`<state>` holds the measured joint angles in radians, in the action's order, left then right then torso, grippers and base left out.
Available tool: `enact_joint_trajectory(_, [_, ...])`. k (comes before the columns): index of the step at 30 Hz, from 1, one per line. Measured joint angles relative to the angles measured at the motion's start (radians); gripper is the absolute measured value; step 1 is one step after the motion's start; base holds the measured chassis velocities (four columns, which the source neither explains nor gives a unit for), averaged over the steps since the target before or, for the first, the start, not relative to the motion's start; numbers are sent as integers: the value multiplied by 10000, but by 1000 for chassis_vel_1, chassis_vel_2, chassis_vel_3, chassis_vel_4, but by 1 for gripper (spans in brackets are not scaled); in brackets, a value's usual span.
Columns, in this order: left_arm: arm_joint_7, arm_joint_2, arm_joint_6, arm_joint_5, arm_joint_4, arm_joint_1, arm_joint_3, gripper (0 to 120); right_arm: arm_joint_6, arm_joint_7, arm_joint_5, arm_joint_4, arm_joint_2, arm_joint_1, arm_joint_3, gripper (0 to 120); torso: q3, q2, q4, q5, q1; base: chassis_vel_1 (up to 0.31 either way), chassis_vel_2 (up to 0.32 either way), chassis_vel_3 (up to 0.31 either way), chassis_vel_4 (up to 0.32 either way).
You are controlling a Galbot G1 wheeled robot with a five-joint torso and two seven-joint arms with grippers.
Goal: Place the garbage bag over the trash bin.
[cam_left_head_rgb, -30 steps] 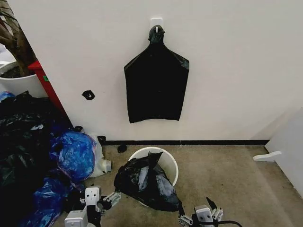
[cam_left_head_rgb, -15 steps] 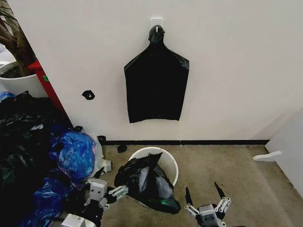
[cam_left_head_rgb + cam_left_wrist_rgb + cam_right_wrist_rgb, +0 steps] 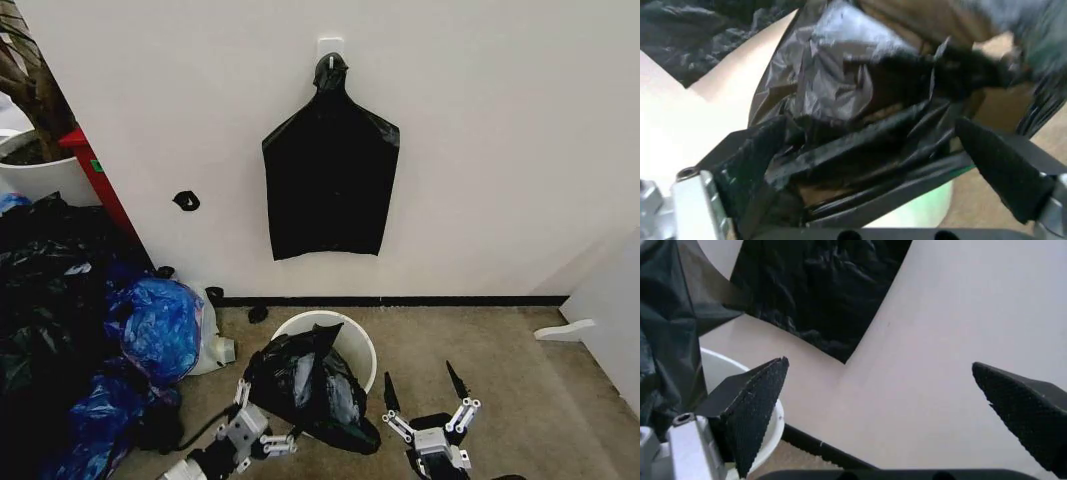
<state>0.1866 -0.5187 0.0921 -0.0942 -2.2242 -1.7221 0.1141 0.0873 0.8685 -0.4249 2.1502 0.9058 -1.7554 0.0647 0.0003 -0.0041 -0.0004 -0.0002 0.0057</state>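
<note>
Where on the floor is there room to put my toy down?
Bare carpet lies right of the trash bin, between the wall's black baseboard and the right claw. Left of the bin is crowded: a heap of black and blue bags.

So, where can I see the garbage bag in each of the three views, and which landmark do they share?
Head view: the garbage bag drapes over the near side of the trash bin, low centre.
Left wrist view: the bag lies between the open fingers of the left gripper.
Right wrist view: the bag hangs at the frame edge.
Shared landmark: the white bin, pale green at its base.
</note>
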Motion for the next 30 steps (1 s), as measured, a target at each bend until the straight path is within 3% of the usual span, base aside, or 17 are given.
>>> enact_joint_trajectory(7, [839, -650, -15, -143, 174, 215, -174, 76, -32, -69, 105, -148, 99, 89, 78, 100, 0, 0, 0, -1, 0, 0, 0, 0, 0])
enact_joint_trajectory(18, [1835, -2095, 763, -1777, 117, 50, 200, 34, -39, -106, 105, -270, 279, 92, 75, 100, 0, 0, 1, -5, 0, 0, 0, 0, 0])
enact_joint_trajectory(21, [2059, -2629, 764, -2148, 305, 48, 355, 21, -31, -125, 90, -282, 330, 87, 77, 100, 0, 0, 0, -8, 0, 0, 0, 0, 0])
enact_joint_trajectory(23, [2096, -2748, 764, -2186, 386, 48, 379, 19, -27, -137, 87, -286, 345, 87, 77, 100, 0, 0, 0, -8, 0, 0, 0, 0, 0])
enact_joint_trajectory(26, [2276, -3118, 765, -2255, 815, 81, 401, 4, -11, -179, 79, -306, 376, 88, 81, 100, 0, 0, 0, -9, 0, 0, 0, 0, 0])
enact_joint_trajectory(30, [2475, -3360, 771, -2351, 1268, 271, 394, 0, 1, -207, 86, -325, 383, 94, 81, 100, -1, 0, 0, -7, 0, 0, 0, 0, 0])
